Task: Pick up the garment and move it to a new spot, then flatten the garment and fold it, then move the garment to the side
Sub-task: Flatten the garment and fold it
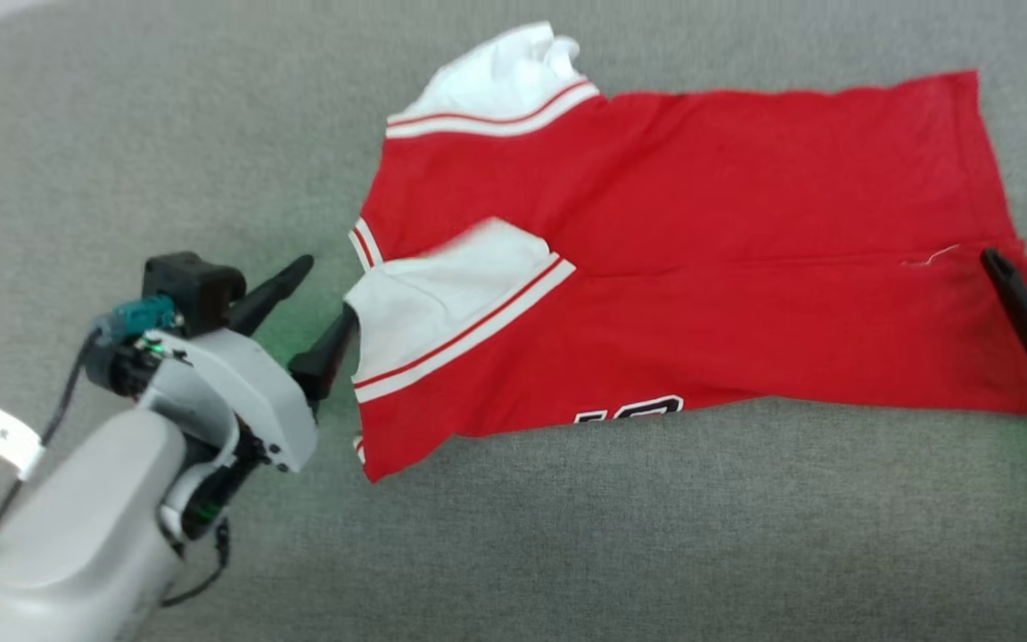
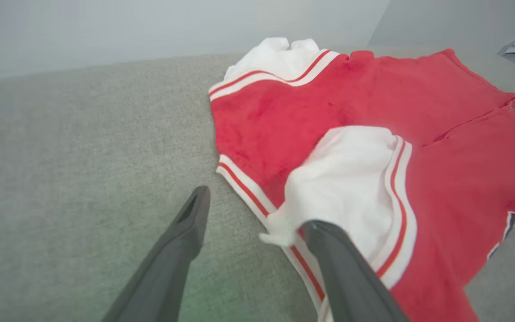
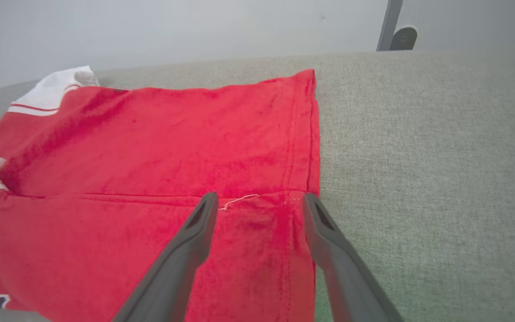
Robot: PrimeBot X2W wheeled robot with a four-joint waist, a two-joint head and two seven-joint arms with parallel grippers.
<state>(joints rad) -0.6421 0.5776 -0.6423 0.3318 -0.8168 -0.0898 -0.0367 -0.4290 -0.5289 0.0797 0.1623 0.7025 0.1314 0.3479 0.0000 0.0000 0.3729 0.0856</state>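
Folding looks to be the step in hand. The garment [image 1: 701, 267] lies flat in the middle of the grey cushion [image 1: 567, 553], seemingly doubled along a lengthwise crease. Its long axis runs nine to three, with the white sleeves [image 1: 451, 294] at nine and the hem [image 1: 986, 160] at three. The left gripper [image 1: 326, 287] sits at the nine o'clock end, fingers spread and empty. The right gripper [image 1: 1022, 256] at three is spread too, straddling the hem and holding nothing. Next, I'd say, each must pinch its end cleanly through both layers.

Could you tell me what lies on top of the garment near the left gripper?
A white sleeve with striped trim lies folded over the red body of the garment. The fabric beneath that sleeve is covered and cannot be seen.
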